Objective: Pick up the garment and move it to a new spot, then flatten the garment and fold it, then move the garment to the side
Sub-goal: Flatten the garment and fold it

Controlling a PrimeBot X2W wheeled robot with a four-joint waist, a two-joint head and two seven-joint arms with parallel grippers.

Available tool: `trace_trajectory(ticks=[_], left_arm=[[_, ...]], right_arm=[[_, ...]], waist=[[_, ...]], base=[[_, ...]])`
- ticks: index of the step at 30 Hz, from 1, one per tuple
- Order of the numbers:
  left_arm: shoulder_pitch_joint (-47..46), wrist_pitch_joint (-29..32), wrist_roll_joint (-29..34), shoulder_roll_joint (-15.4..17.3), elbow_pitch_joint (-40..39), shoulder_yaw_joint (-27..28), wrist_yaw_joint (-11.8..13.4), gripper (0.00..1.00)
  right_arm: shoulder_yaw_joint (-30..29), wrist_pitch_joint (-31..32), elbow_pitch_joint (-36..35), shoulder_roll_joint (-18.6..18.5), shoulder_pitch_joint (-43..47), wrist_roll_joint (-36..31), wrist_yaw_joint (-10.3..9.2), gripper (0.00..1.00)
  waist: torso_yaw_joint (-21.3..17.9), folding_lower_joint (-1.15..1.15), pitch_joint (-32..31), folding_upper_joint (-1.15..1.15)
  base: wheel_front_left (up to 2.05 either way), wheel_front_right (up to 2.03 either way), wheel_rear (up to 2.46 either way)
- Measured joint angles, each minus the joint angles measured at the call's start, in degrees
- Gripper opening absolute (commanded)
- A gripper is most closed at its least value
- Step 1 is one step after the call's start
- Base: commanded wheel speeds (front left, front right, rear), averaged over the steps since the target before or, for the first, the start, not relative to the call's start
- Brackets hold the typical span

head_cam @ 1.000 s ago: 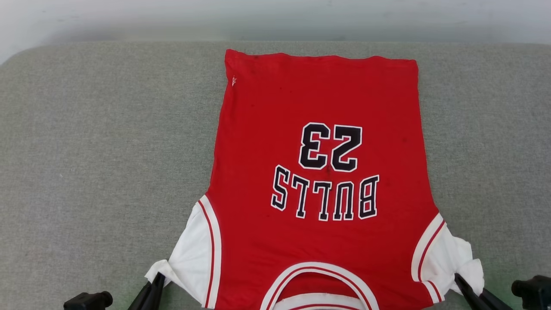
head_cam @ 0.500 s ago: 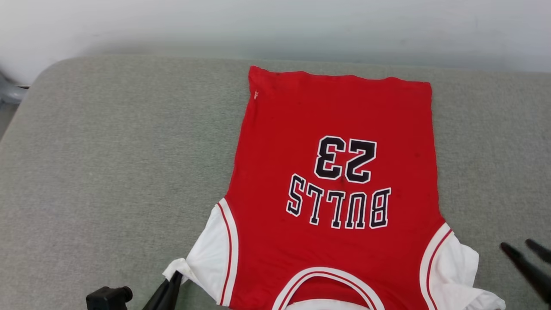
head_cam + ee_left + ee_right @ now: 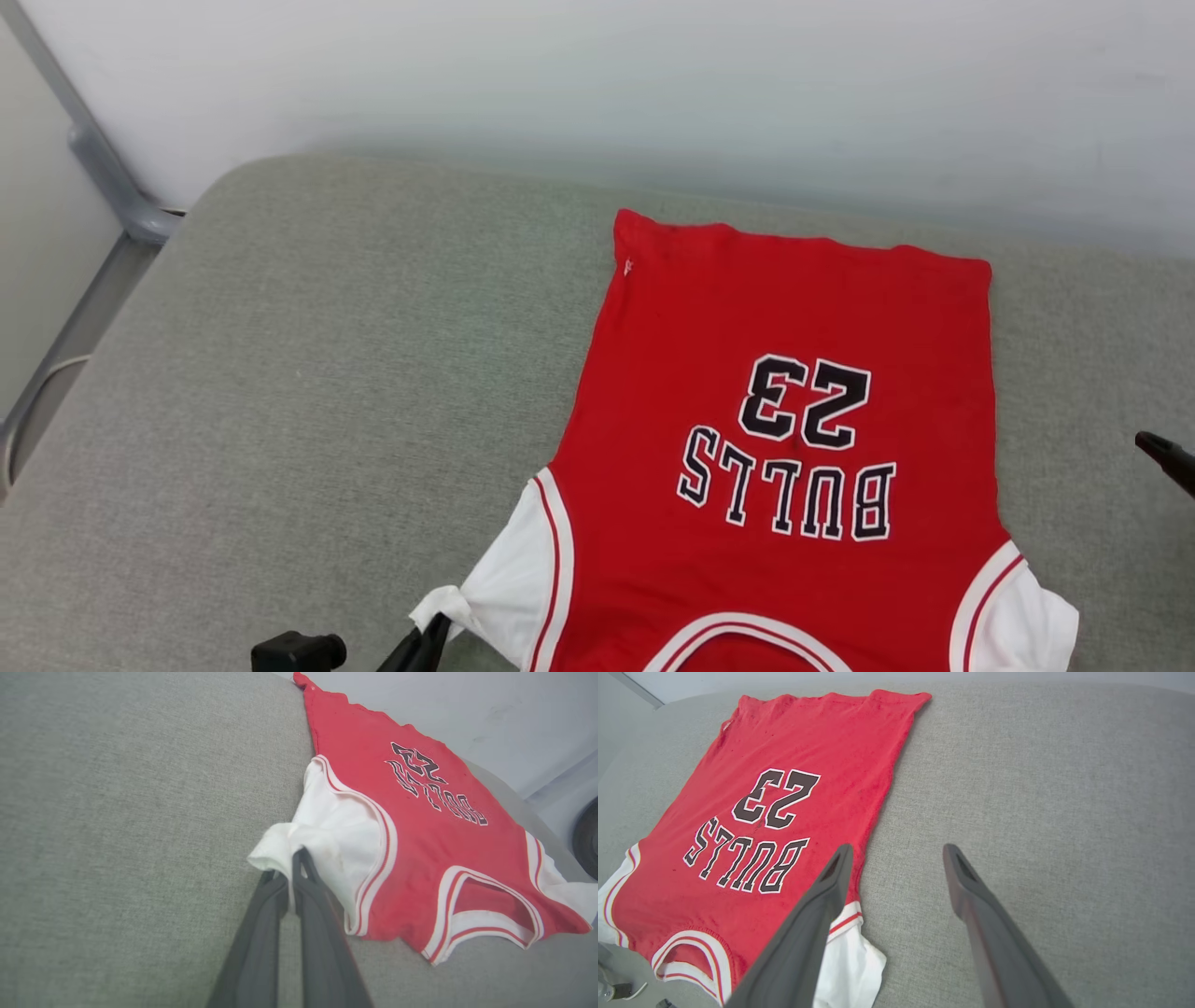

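A pale wall (image 3: 653, 84) runs behind a wide pad covered in grey-green cloth (image 3: 308, 373), and a grey metal rail (image 3: 103, 177) slants down past the pad's far left corner.

The garment (image 3: 784, 308) lies flat on this pad, right of its middle, print side up. Its long axis runs from the robot's side toward the wall, leaning a little to the left as it nears the robot. The straight hem (image 3: 803, 241) is the far end, close to the wall; the striped neckline (image 3: 747, 630) is the near end. From the robot's side, "BULLS" (image 3: 789, 490) and "23" (image 3: 805, 403) read upside down, with the number farther away than the word. The red body looks smooth, with only faint ripples along the hem.

The white sleeve on the robot's left (image 3: 509, 597) is drawn out to a bunched point. There the left gripper (image 3: 286, 865) is clenched, its two dark fingers pressed together with that tip of white cloth pinched between them, low over the pad.

The sleeve on the robot's right (image 3: 1036, 625) lies loose and slightly rumpled. The right gripper (image 3: 897, 851) hangs released just beside the garment's right edge, fingers spread wide with bare pad between them, grasping nothing.
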Motion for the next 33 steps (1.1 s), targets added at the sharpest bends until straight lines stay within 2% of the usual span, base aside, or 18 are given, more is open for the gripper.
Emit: trace_trajectory(ticks=[8, 14, 24, 33], left_arm=[[-0.66, 0.11, -0.22, 0.34, -0.07, -2.96, -0.01, 0.00], [-2.41, 0.10, -0.83, 0.49, -0.11, -5.44, -0.08, 0.00], [-5.83, -0.03, -1.96, 1.13, -0.07, -9.15, -0.08, 0.00], [-9.36, -0.08, -2.18, 1.70, 0.46, -12.59, -0.09, 0.00]], right_arm=[[2.38, 6.01, 14.43, 1.36, -13.52, -5.12, 0.00, 1.00], [3.54, 8.10, 21.56, 1.63, -22.75, -8.03, 0.00, 1.00], [4.38, 10.45, 29.91, 0.65, -33.15, -13.59, 0.00, 1.00], [4.57, 13.50, 33.77, 0.76, -40.20, -18.35, 0.00, 1.00]], waist=[[2.65, -0.01, -0.57, 0.00], [4.42, 0.00, 1.61, 0.00], [7.71, 0.00, 6.44, 0.00], [10.46, 0.00, 10.88, 0.00]], base=[[0.00, 0.00, 0.00], [0.00, 0.00, 0.00], [0.00, 0.00, 0.00], [0.00, 0.00, 0.00]])
